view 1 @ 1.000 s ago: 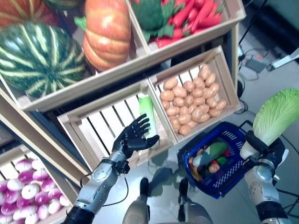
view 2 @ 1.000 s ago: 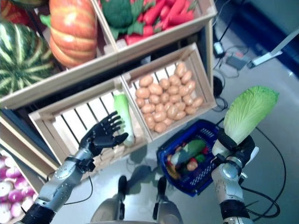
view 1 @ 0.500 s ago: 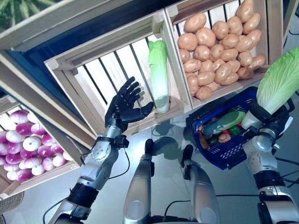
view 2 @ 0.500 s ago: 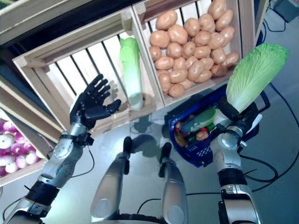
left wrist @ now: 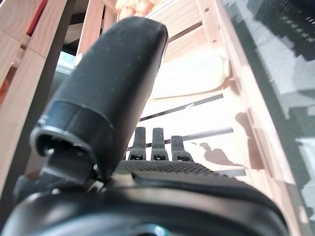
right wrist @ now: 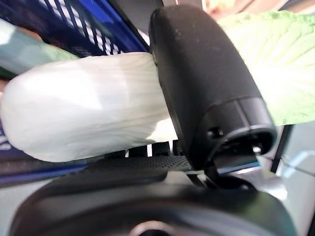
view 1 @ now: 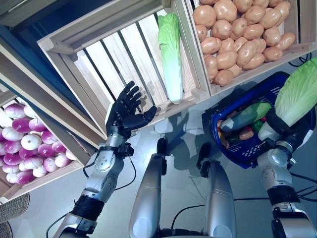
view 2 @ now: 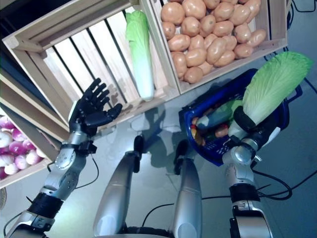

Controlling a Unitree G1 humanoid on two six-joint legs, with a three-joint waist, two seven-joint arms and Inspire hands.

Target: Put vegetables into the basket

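Wooden crates (view 1: 74, 54) on a grey floor, with a blue basket (view 2: 277, 119) at the robot's right.

The right hand (view 2: 252, 130) clamps the white stalk of a napa cabbage (view 2: 275, 84), leaf upward, at the basket's rim. The tall leaf could catch the rim or handle, it seems, and tip out. The left hand (view 1: 126, 110) hangs with spread fingers near a second cabbage (view 1: 171, 54) lying in the crate.

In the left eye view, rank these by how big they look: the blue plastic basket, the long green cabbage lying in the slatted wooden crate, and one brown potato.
1. Blue plastic basket, largest.
2. Long green cabbage lying in the slatted wooden crate. It sits nearer to the camera than the basket, so the gap is unsure.
3. One brown potato, clearly smallest.
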